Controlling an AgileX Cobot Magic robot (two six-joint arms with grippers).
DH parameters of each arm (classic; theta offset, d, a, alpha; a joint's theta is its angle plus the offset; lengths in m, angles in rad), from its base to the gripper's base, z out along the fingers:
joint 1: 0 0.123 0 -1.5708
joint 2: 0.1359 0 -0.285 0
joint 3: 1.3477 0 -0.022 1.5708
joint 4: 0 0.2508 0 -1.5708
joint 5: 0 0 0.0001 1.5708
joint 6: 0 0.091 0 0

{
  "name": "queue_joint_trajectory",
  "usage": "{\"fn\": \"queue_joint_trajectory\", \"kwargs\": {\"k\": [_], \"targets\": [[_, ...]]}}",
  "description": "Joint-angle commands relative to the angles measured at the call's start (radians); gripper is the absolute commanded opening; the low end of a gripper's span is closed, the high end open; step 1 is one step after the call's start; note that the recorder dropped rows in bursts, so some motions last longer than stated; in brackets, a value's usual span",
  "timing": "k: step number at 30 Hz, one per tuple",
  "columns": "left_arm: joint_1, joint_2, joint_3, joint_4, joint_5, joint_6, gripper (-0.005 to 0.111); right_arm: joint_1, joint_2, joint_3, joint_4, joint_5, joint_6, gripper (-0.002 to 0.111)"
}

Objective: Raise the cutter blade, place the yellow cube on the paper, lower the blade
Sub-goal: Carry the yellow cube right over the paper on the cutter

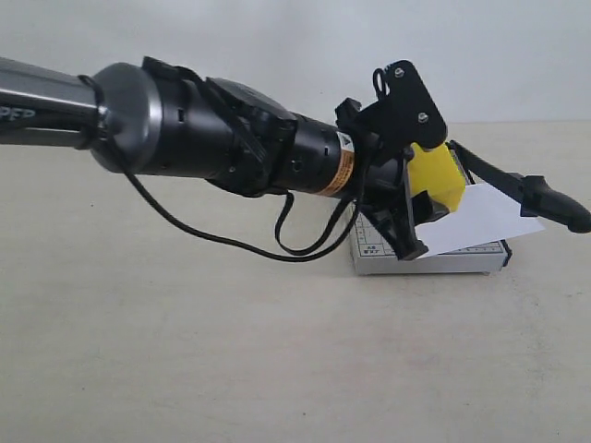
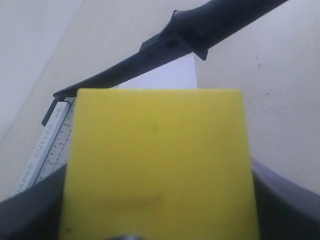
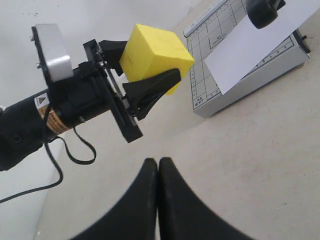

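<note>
**Cube aloft, blade up, sheet waiting**

From the left, the black and grey left arm [image 1: 185, 129] reaches level across the pale counter [image 1: 185, 360], with a thin black cable [image 1: 212, 242] looping beneath it. At its end the left hand [image 1: 432, 198] pinches the bright yellow matte cube [image 1: 436, 177] between two black fingers [image 3: 150, 87], one on each opposite face. That leaves the underside free to meet the sheet. The cube hangs in the air, touching nothing below it, near the left end of the small grey gridded trimmer base [image 1: 434, 263]. We cannot tell whether it is over the sheet or just beside it.

Further right, the plain white rectangular sheet of paper [image 1: 485, 217] lies askew on the base, one corner overhanging the right edge. Above it the long thin black cutter blade [image 1: 485, 171] slants away from its hinge. Its thick rounded handle [image 1: 559, 205] hangs beyond the base with nothing gripping it. We judge the blade raised enough to open a way in from the side, which would explain the low, level approach.

Furthest right, shown only by its own wrist camera, the right hand [image 3: 158, 167] has its dark fingers pressed together on nothing and hangs well apart from the trimmer. We take it that it stands back to give room, and that it is placed to bring the handle down once the cube rests. The first step looks done and the second is in hand. The risk we see is the loose sheet sliding as the cube lands.
</note>
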Motion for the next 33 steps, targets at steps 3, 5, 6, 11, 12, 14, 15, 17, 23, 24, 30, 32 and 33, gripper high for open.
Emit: {"fn": "queue_joint_trajectory", "kwargs": {"k": [3,5,6,11,12,14,15,17,23,24,30,32,33], "targets": [[-0.007,0.103,-0.126,-0.010,0.044,0.003,0.004,-0.003,-0.004,0.002,-0.002,-0.009,-0.008,0.000],[-0.007,0.135,-0.162,-0.012,0.047,0.003,0.004,-0.003,-0.004,0.002,-0.002,-0.009,-0.008,0.000],[-0.007,0.146,-0.174,-0.016,0.047,0.003,0.004,-0.003,-0.004,0.002,-0.002,-0.009,-0.008,0.000],[-0.007,0.182,-0.213,-0.026,0.039,-0.039,0.004,-0.003,-0.004,0.002,-0.002,-0.009,-0.008,0.000],[-0.007,0.182,-0.213,-0.026,0.039,-0.047,0.004,-0.003,-0.004,0.002,-0.002,-0.009,-0.008,0.000],[-0.007,0.189,-0.215,-0.026,0.039,-0.047,0.004,-0.003,-0.004,0.002,-0.002,-0.009,-0.008,0.000],[-0.007,0.196,-0.218,-0.026,0.039,-0.047,0.004,-0.003,-0.004,0.002,-0.002,-0.009,-0.008,0.000],[-0.007,0.209,-0.224,-0.026,0.039,-0.047,0.004,-0.003,-0.004,0.002,-0.002,-0.007,-0.008,0.000],[-0.007,0.246,-0.224,-0.026,0.039,-0.047,0.004,-0.003,-0.004,0.002,-0.002,-0.007,-0.008,0.000],[-0.007,0.253,-0.224,-0.026,0.041,-0.047,0.004,-0.003,-0.004,0.002,-0.002,-0.007,-0.008,0.000],[-0.007,0.263,-0.226,-0.026,0.039,-0.047,0.004,-0.003,-0.004,0.002,-0.002,-0.006,-0.010,0.000],[-0.006,0.263,-0.236,-0.026,0.039,-0.044,0.004,-0.003,-0.004,0.002,-0.002,-0.006,-0.010,0.000],[-0.006,0.263,-0.245,-0.026,0.039,-0.044,0.004,-0.003,-0.004,0.002,-0.002,-0.006,-0.010,0.000]]}}
